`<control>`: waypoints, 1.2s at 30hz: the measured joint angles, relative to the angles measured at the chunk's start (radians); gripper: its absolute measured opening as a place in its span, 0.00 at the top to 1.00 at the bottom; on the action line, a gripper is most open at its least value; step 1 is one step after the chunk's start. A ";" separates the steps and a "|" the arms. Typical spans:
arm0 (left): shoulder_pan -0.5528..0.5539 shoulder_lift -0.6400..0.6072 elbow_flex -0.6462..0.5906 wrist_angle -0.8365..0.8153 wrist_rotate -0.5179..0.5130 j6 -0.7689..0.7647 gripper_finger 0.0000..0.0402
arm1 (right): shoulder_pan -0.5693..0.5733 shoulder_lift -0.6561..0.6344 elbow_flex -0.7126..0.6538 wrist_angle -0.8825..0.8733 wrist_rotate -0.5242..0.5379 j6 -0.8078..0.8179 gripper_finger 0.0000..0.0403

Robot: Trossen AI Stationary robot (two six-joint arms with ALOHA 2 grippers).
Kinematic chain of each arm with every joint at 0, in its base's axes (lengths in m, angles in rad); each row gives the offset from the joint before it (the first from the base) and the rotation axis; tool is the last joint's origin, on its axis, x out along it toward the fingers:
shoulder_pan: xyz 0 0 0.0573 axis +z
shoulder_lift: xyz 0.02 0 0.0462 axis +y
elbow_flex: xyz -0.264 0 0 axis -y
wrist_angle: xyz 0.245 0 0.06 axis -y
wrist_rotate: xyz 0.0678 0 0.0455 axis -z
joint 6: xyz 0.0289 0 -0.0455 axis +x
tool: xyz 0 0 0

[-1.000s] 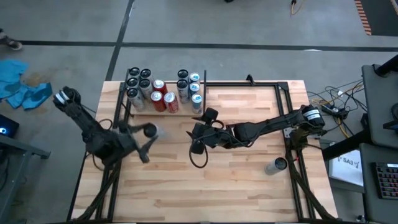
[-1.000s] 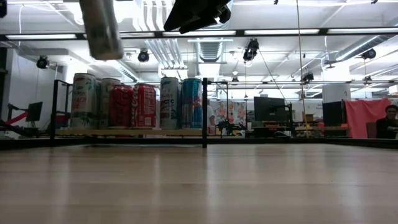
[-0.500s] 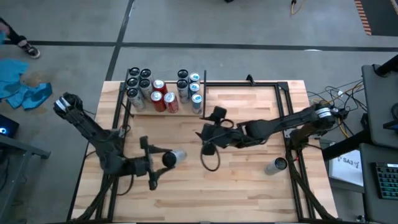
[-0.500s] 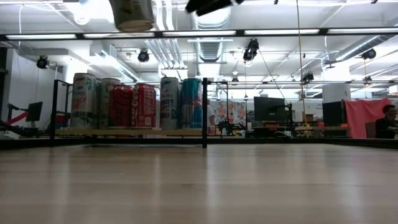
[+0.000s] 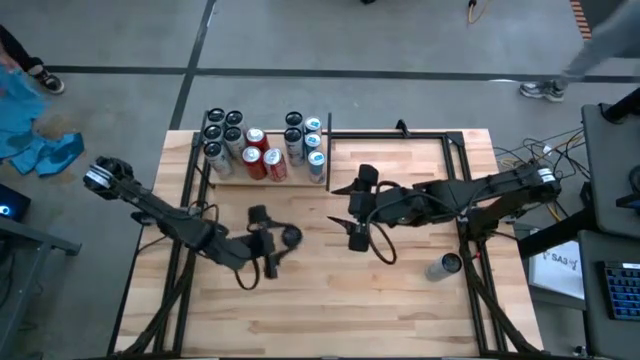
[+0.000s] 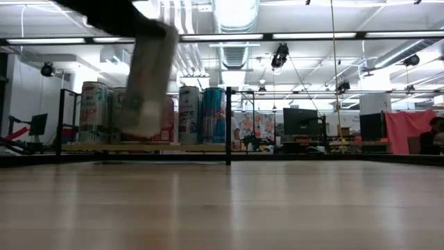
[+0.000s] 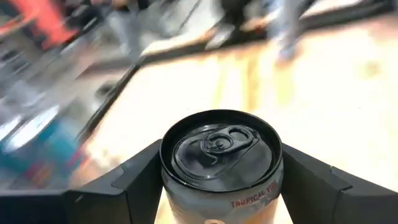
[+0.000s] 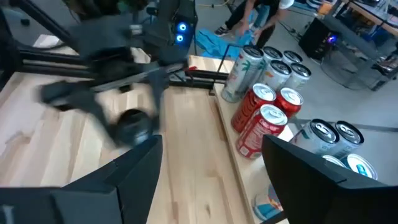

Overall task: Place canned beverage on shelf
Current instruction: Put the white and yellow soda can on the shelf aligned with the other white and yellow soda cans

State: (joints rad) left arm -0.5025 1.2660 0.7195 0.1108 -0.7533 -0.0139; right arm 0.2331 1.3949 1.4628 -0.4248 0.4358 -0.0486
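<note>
Left gripper [image 5: 266, 242] over the table [image 5: 400, 300], about 9 o'clock of its middle; fingers [image 7: 130, 180] stand fairly wide, clamped on both sides of a canned beverage [image 7: 219, 163]. Can has a black top with pull-tab, pale body, lettering "TROPICAL" part readable in the left wrist view. In the low view the can [image 6: 146, 87] hangs tilted, clear of the tabletop, blurred

Right gripper [image 5: 358, 208] near table centre, at roughly 3 o'clock of the left one, well apart from it; jaws stand open with nothing between them

Another can [image 5: 443, 266] stands alone near the table's 4 o'clock edge

Shelf [image 5: 225, 178] at the far 11 o'clock corner, pale panel with thin black uprights. On it: dark-topped cans [image 5: 222, 129] at the far left, three red cans [image 5: 262, 160] in the middle, silver and blue cans [image 5: 305, 140] toward the right post. Held can is off the shelf, at about 5 o'clock of it

Blue cloth [image 5: 30, 135] on the floor past the table's 10 o'clock side
</note>
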 joint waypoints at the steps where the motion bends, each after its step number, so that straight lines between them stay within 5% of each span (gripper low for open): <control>1: -0.001 -0.017 -0.005 -0.072 -0.050 -0.053 0.38 | 0.001 0.001 -0.001 0.000 -0.001 -0.002 0.34; 9: 0.006 -0.222 -0.070 -0.640 -0.475 -0.631 0.38 | 0.000 0.049 -0.002 0.029 0.001 -0.025 0.35; 13: 0.036 -0.320 -0.136 -0.738 -0.571 -0.713 0.38 | 0.000 0.067 -0.002 0.086 0.001 -0.049 0.34; 26: 0.250 -0.552 -0.244 -0.649 -0.565 -0.510 0.38 | -0.021 0.081 -0.002 0.161 0.010 -0.058 0.35; 36: 0.344 -0.575 -0.253 -0.648 -0.570 -0.587 0.38 | -0.036 0.081 -0.002 0.171 0.009 -0.060 0.35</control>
State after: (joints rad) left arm -0.1589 0.6909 0.4667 -0.5367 -1.3236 -0.6004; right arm 0.1972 1.4757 1.4605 -0.2536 0.4450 -0.1085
